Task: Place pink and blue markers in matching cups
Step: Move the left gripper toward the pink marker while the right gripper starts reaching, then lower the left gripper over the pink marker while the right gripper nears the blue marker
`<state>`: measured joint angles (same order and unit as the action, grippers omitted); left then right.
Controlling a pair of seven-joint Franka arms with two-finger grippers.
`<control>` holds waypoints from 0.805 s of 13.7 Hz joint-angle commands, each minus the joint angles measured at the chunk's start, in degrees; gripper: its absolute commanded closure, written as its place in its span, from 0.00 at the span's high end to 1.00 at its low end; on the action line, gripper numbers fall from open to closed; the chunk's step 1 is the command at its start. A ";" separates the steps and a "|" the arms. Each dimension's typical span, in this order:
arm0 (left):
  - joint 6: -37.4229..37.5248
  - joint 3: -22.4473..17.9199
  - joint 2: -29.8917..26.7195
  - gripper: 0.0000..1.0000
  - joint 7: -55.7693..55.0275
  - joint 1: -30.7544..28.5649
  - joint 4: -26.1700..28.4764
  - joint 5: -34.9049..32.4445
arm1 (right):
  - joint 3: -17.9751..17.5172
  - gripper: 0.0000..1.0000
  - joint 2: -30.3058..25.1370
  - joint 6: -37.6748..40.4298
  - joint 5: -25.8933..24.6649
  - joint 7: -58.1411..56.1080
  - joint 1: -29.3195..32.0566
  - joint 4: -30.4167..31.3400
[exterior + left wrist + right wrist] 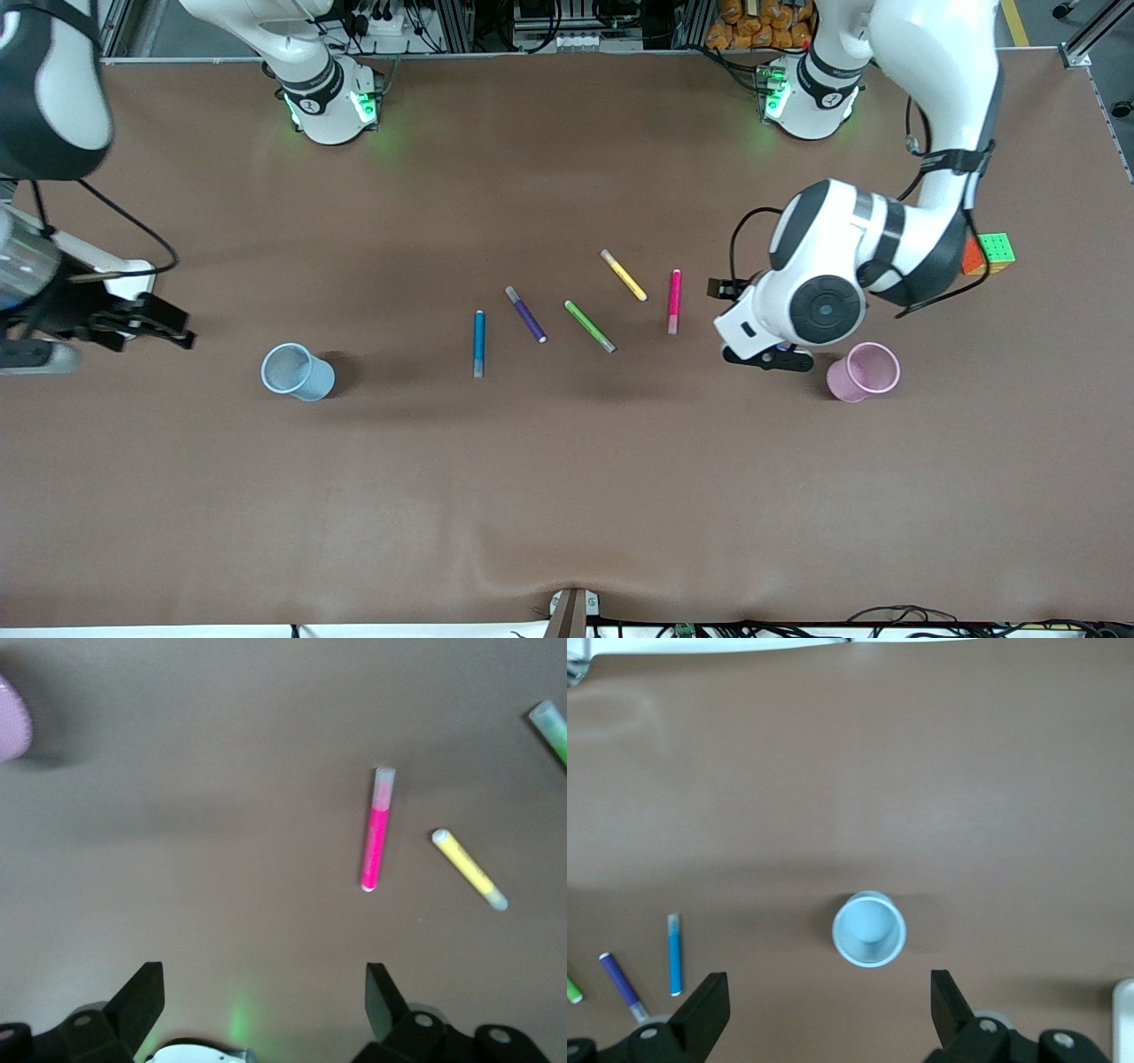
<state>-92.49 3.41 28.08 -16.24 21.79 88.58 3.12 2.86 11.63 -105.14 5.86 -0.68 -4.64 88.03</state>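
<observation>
The pink marker (674,301) lies on the table toward the left arm's end, and also shows in the left wrist view (376,829). The blue marker (478,343) lies mid-table and shows in the right wrist view (674,954). The pale pink cup (864,372) stands upright beside my left gripper (751,326), which is open and empty (264,992) between that cup and the pink marker. The light blue cup (297,372) stands upright toward the right arm's end (869,928). My right gripper (164,325) is open and empty (829,997), beside the blue cup.
A purple pen (525,314), a green pen (589,326) and a yellow pen (623,275) lie between the blue and pink markers. A colourful cube (988,252) sits near the left arm's edge of the table. The pink cup's lower side shows in the left wrist view.
</observation>
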 commanded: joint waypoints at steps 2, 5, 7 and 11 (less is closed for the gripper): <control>-3.12 -0.24 3.11 1.00 -1.87 1.33 -1.22 0.04 | 0.31 1.00 2.96 0.20 4.75 0.42 -2.22 -1.28; -3.84 -0.24 4.53 1.00 -2.83 2.29 -1.13 0.22 | 0.22 1.00 2.96 0.99 7.06 -0.02 -2.48 -1.19; -5.58 -0.15 5.75 0.96 -3.09 2.56 -1.13 0.65 | 0.31 1.00 3.14 1.16 6.88 -0.20 -5.19 -1.19; -8.05 -0.07 8.13 0.94 -5.20 3.35 -1.04 0.83 | 0.31 1.00 6.83 1.34 6.71 -0.55 -7.58 -1.02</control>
<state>-99.87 3.46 34.76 -20.24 24.81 88.55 3.17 2.73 16.11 -104.25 12.12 -0.68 -11.66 88.11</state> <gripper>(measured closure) 0.053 0.000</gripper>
